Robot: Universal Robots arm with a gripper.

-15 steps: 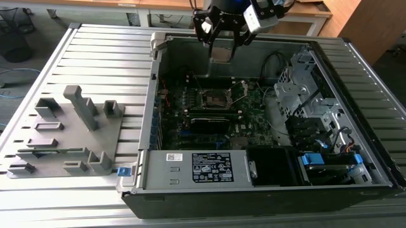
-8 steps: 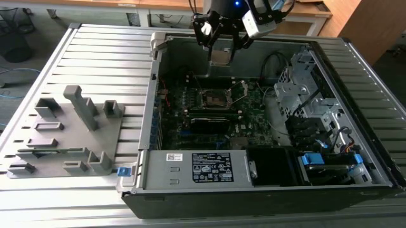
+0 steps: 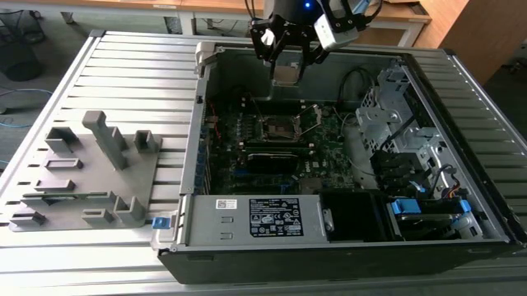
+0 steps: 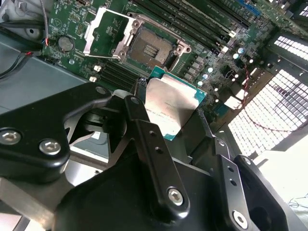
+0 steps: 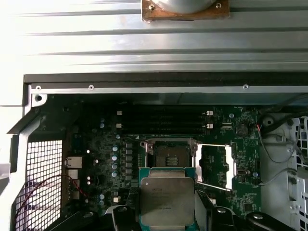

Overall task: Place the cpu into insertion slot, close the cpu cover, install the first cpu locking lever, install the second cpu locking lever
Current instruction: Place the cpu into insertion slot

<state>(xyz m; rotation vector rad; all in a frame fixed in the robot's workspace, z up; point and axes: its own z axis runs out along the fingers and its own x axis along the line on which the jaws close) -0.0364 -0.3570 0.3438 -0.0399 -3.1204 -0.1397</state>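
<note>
1. The small flat square cpu (image 5: pixel 167 199) with a pale silver-grey metal face (a teal-green edge shows round it) hangs in the air above the board, pinched at two opposite edges by the black gripper (image 4: pixel 168 111).
2. The square insertion slot (image 5: pixel 171 155), with a dark centre inside a silvery rim, lies bare on the dark green board.
3. The thin silvery square-frame cpu cover (image 5: pixel 230 166) is swung open just beside the slot, its window showing board beneath.
</note>
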